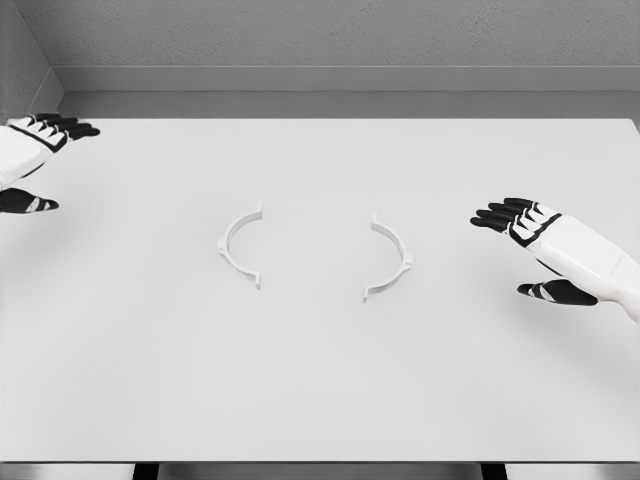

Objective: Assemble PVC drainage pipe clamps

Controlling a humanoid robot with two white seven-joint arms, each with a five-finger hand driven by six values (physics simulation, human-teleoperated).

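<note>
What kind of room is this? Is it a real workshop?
Probably not real: it looks like a simulated workbench. A plain white table stands against bare grey walls, holding only two white half-ring clamp pieces, with the robot's left hand and right hand open on either side.

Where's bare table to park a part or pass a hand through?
The table is bare along the near edge below both clamp halves, and across the far strip above them. The gap between the left half and right half is wide. The left hand and right hand occupy the sides.
</note>
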